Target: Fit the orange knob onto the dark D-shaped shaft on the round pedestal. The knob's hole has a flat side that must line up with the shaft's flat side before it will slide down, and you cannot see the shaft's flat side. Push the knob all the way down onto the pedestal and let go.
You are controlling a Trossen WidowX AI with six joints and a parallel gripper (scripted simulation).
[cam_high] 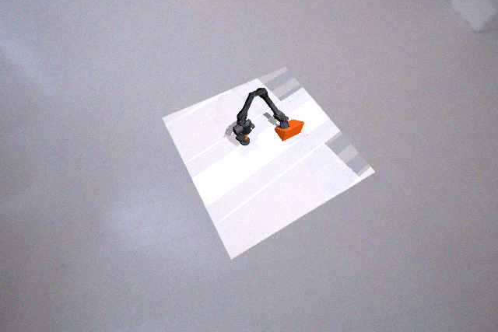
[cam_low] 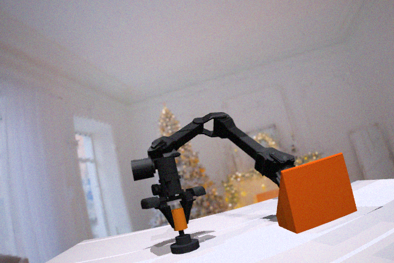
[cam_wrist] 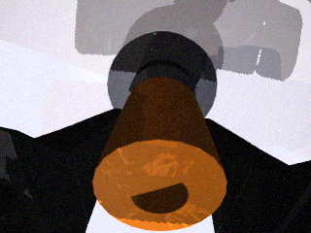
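The orange knob (cam_low: 179, 218) (cam_wrist: 160, 162) (cam_high: 246, 136) is upright between the fingers of my gripper (cam_low: 180, 222) (cam_wrist: 161, 122), which is shut on it. The dark round pedestal (cam_low: 184, 247) (cam_wrist: 117, 89) (cam_high: 244, 142) stands under the knob. In the exterior view a short length of the dark shaft (cam_low: 181, 232) shows between the knob's lower end and the pedestal, so the knob is above the pedestal. The D-shaped hole (cam_wrist: 162, 199) shows in the knob's top in the wrist view. Whether the shaft's tip is inside the knob is hidden.
A large orange wedge-shaped block (cam_low: 317, 196) (cam_high: 291, 131) stands beside the arm's base, to the right of the pedestal in the top and exterior views. The arm arches over the white table top (cam_high: 249, 215) between base and pedestal. Shadows lie around the pedestal.
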